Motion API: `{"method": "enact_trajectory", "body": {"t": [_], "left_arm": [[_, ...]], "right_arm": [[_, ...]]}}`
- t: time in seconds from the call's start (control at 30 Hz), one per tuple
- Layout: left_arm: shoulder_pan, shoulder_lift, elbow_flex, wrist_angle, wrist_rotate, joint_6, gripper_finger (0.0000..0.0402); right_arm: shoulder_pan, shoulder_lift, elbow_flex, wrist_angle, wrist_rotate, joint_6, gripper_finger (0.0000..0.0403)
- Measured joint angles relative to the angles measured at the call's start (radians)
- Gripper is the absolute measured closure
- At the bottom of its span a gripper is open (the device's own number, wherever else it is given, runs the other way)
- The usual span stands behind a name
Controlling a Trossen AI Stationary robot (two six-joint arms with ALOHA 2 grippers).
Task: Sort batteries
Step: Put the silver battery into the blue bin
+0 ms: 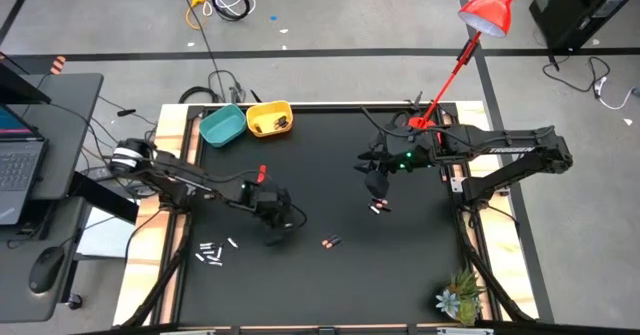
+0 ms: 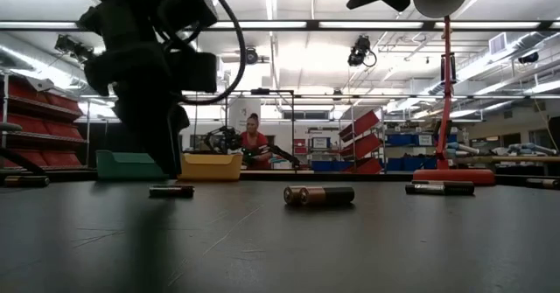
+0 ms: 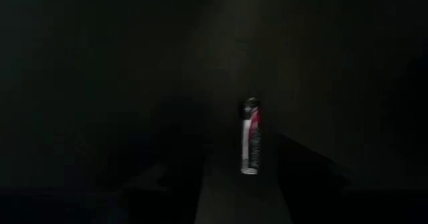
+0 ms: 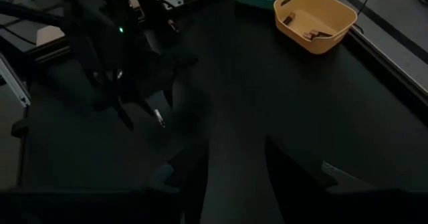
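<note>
**Step in hand.** The left gripper (image 1: 275,218) stood low over the near-left part of the flat black table (image 1: 330,155). Its fingers were apart, with a small whitish-silver cylindrical battery with a pink band (image 3: 251,144) lying on the table between them, apparently not clamped. I judged this to be a pick of one battery, with the grasp not made. The right gripper (image 1: 377,183) hovered over the table's right part, its fingers parted and empty, with only bare table between them.

**Task's things.** A loose cluster of whitish batteries (image 1: 210,253) lay near the front-left edge. A dark copper-ended pair (image 1: 331,242) lay front of centre. The yellow plastic bowl (image 1: 252,110) held a few pieces. The teal plastic bowl (image 1: 205,125) stood just beside it at the back-left corner.

**Next move.** It calls for closing squarely on the battery, lifting, then carrying it rearward to a bowl.

**Clearances.** The table between gripper and bowls was open. The whitish cluster lay close to the left edge, so rolling is a risk there. The red desk lamp (image 1: 490,10) and the small green potted plant (image 1: 458,300) stood on the right side, well apart.
</note>
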Motion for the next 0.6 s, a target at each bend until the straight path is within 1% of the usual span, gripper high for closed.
{"method": "enact_trajectory", "body": {"t": [0.2, 0.37, 0.43, 0.47, 0.57, 0.6], "left_arm": [[-0.029, 0.061, 0.000, 0.026, -0.026, 0.036, 0.0223], [-0.063, 0.113, 0.006, 0.026, -0.110, 0.052, 0.0246], [-0.077, 0.130, 0.008, 0.019, -0.146, 0.059, 0.0271], [-0.083, 0.135, 0.009, 0.019, -0.153, 0.065, 0.0291], [-0.094, 0.143, 0.009, 0.032, -0.147, 0.094, 0.0369], [-0.096, 0.143, 0.008, 0.040, -0.140, 0.098, 0.0379]], "right_arm": [[0.000, 0.000, 0.000, -0.004, 0.000, 0.000, 0.0245], [0.000, 0.000, 0.000, -0.016, 0.000, 0.000, 0.0245], [0.000, 0.000, 0.000, -0.026, 0.000, 0.000, 0.0245], [0.000, 0.000, 0.000, -0.031, 0.000, 0.000, 0.0245], [-0.001, 0.000, 0.000, -0.032, 0.000, 0.000, 0.0245], [-0.001, 0.000, 0.000, -0.032, 0.000, 0.000, 0.0245]]}}
